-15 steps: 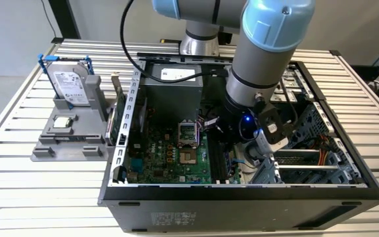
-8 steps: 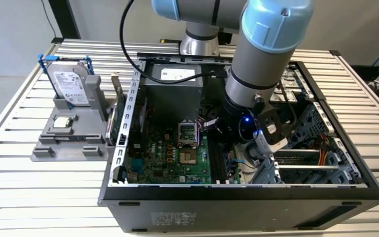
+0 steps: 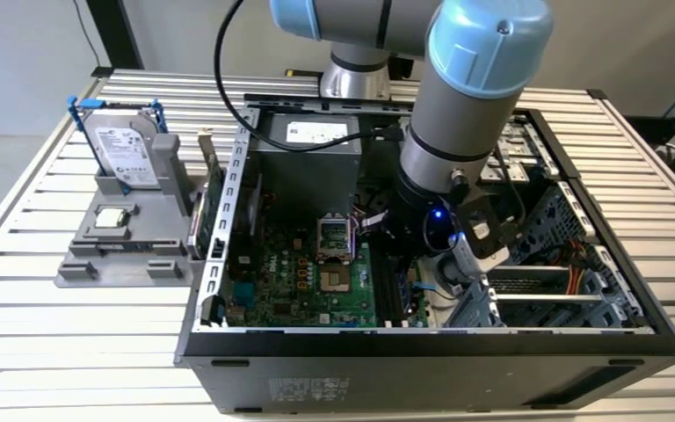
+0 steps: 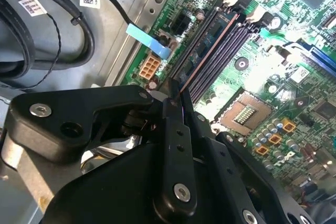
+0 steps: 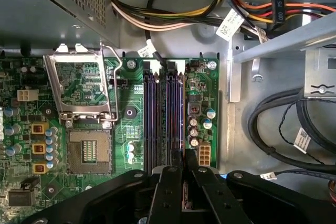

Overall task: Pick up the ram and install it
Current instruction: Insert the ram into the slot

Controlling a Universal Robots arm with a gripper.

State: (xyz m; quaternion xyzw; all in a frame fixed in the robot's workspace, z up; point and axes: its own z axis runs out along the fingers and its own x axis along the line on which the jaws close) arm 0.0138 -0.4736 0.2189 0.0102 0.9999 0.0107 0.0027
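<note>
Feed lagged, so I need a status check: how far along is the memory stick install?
Done: the pickup looks complete. The gripper is inside the computer case, apparently closed on the ram, seen edge-on as a thin strip between its fingers.
In hand: the stick hangs over the black slots on the motherboard.
Left: seating it. The slots look empty.

Your claw sits low inside the case. Drive cage crowds it at 3 o'clock in exterior view, psu at 11; cables nr slots.
</note>
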